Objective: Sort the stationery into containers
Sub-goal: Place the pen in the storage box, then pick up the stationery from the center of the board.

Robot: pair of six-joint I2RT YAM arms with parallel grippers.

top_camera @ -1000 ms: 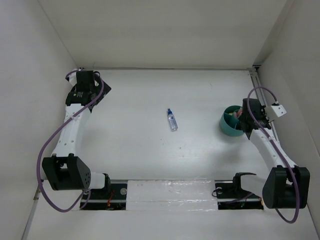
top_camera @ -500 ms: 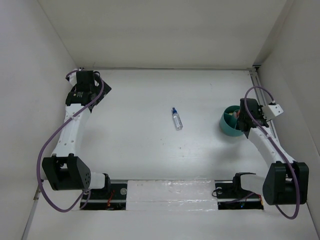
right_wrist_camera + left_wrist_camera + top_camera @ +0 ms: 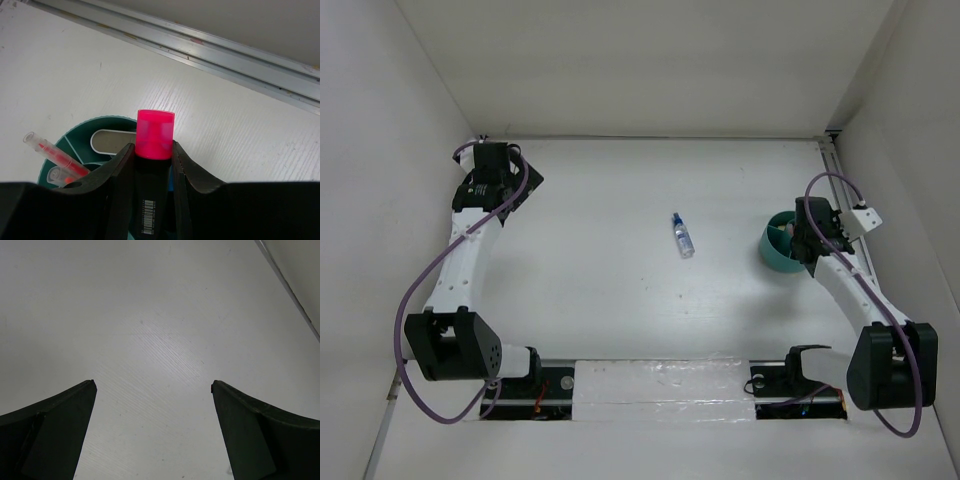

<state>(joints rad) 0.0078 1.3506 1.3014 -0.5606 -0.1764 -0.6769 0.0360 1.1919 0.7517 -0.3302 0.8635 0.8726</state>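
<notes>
Pink-capped black marker (image 3: 155, 137) is pinched in the right gripper (image 3: 153, 150) over the teal cup (image 3: 75, 138), at 3 o'clock from the bottle (image 3: 682, 236); meanwhile the left gripper (image 3: 152, 385) gapes wide, holding nothing.

A white table (image 3: 620, 300) stands boxed in by plain white panels: a back wall (image 3: 650, 60), a left wall (image 3: 370, 200) and a right wall (image 3: 920, 120). A metal rail (image 3: 210, 50) runs along the table's right edge. The light is soft and even, possibly from overhead, leaving a faint sheen on the tabletop.
</notes>
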